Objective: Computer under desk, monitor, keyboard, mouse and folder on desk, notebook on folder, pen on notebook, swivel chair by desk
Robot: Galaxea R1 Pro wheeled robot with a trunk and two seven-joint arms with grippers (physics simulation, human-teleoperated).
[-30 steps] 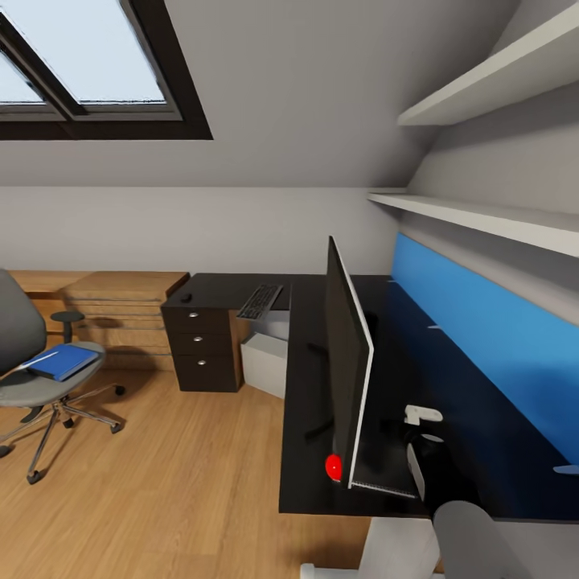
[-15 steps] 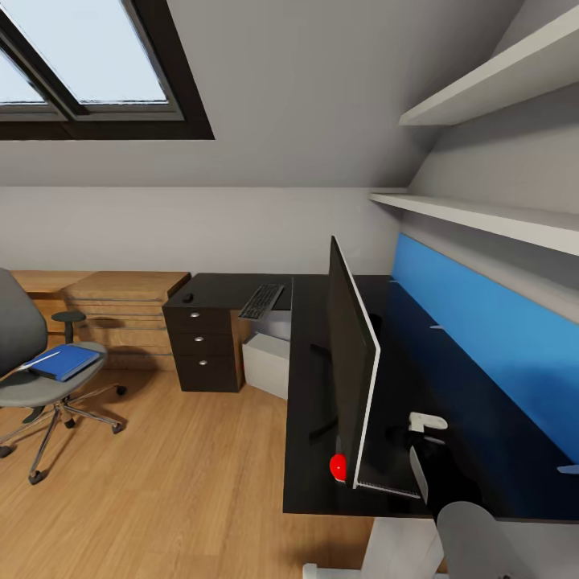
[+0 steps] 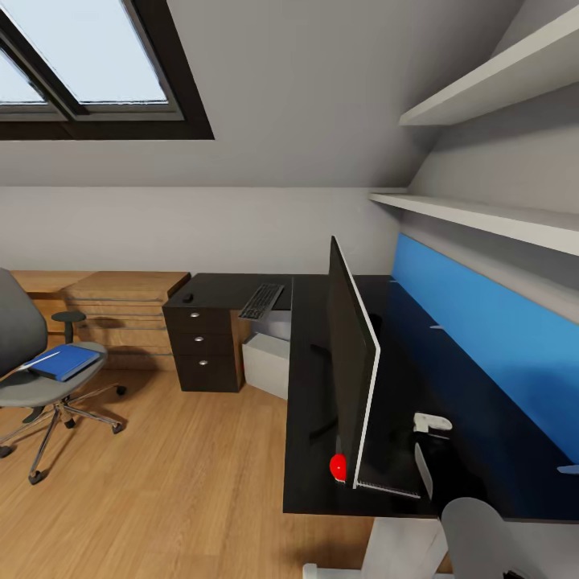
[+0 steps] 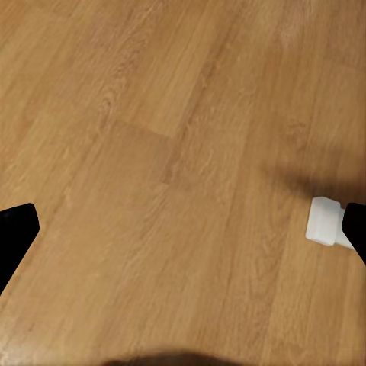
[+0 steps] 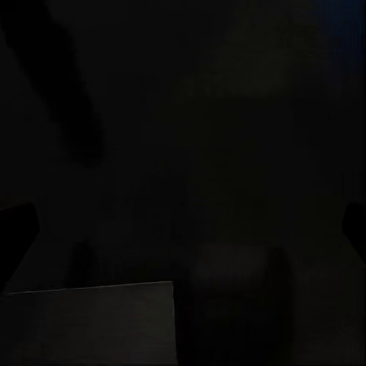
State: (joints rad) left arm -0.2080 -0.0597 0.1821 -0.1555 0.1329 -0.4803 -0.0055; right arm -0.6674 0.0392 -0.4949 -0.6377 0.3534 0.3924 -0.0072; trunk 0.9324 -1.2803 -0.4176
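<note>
At the near right, the right arm reaches over the black counter, its hand low behind the monitor; in the right wrist view the picture is almost wholly dark, but the fingertips show faintly at opposite edges, wide apart. The monitor stands edge-on on the counter's near wing, red dot at its near lower corner, with a blue panel along the wall to its right. The left hand shows in the left wrist view with its dark fingertips at opposite edges, wide apart, over bare wood floor and a white counter foot.

To the left stands the chair, well apart from the counter, the blue folder lying on its seat and a thin white pen touching the folder's left edge.

Farther off, the grey computer sits under the counter beside the black drawer unit. On the far wing the keyboard overhangs the near edge, and the mouse lies to its left, above the drawers. A light-wood chest stands left of that.
</note>
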